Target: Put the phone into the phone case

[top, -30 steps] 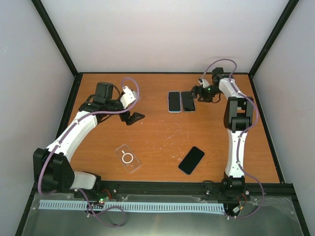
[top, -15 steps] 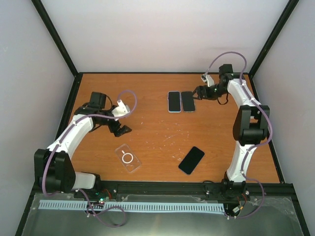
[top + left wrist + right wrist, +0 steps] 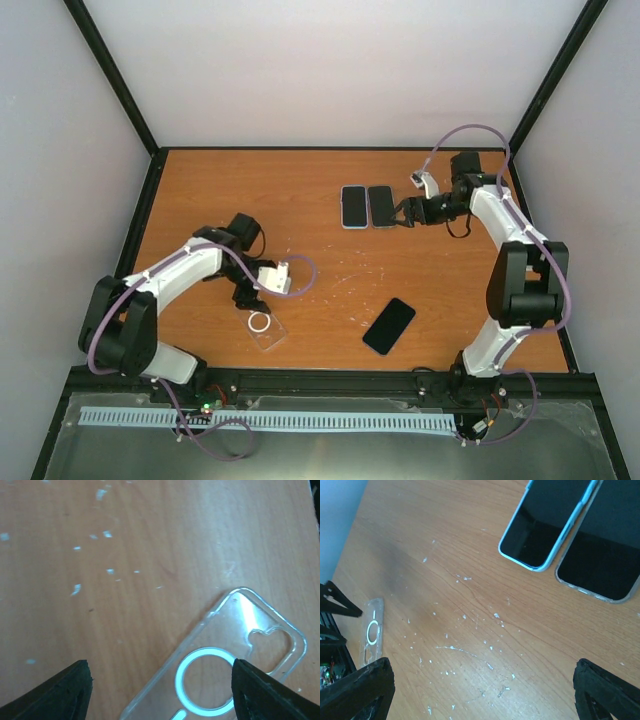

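1. The clear phone case [image 3: 260, 326] lay flat on the bench [image 3: 300, 200], near the front edge and left of centre. The bare black phone [image 3: 389, 326] lay well apart to its right.
2. The left gripper [image 3: 160, 672] hung just above the case with its jaws apart. In the wrist view the ring end of the case sat between them, apparently untouched.
3. The right gripper [image 3: 482, 680] was spread wide and held nothing. It was near a blue-rimmed phone [image 3: 545, 525] and a grey-rimmed phone [image 3: 605, 555] at the back of the bench.
4. The case looked thin, light and bendy, likely to skid on the wood. Its raised rim along a long side seemed the best hold.
5. The phone looked stiff, smooth and heavier, with a fragile glass face. It seemed best pinched across its long edges.
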Motion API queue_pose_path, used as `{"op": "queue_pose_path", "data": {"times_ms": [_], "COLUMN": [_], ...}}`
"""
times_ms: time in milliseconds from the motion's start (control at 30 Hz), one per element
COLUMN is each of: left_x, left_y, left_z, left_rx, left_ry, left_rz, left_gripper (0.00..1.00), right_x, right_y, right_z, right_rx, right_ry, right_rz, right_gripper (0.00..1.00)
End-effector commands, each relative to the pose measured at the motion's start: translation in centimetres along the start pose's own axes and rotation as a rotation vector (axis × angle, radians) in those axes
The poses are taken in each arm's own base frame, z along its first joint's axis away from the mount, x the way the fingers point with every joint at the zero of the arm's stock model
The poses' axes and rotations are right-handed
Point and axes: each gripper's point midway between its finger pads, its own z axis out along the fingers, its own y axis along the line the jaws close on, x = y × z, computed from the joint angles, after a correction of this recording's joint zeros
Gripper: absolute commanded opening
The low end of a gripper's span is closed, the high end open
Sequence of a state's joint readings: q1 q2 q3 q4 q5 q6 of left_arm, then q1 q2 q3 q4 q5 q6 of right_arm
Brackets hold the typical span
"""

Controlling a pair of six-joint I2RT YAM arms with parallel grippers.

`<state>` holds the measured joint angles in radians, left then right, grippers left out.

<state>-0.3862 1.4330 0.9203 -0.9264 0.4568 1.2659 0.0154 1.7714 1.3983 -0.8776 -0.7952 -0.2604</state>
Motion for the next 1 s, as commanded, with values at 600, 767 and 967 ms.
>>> {"op": "queue_pose_path", "data": {"times_ms": [600, 767, 967], "left_x": [2.8, 1.2, -0.1], "left_y": [-3.5, -2.6, -1.0], "left_z": [6.0, 5.0, 5.1], "left_rx": [0.08, 0.045, 0.034], "left_ry": [0.274, 0.234, 0.217], "left_rz": [0.351, 0.387, 0.37], "left_gripper": [0.35, 0.35, 0.35], "right_x": [-1.1, -1.2, -0.8], "right_y": [2.2, 1.9, 2.3], "right_z": [-3.5, -2.6, -2.1], "right_rx": [0.084, 0.043, -0.012], "right_ry": [-0.123, -0.103, -0.101], "right_rz": [-0.116, -0.092, -0.072], "right_gripper": [0.95, 0.95, 0.95]}}
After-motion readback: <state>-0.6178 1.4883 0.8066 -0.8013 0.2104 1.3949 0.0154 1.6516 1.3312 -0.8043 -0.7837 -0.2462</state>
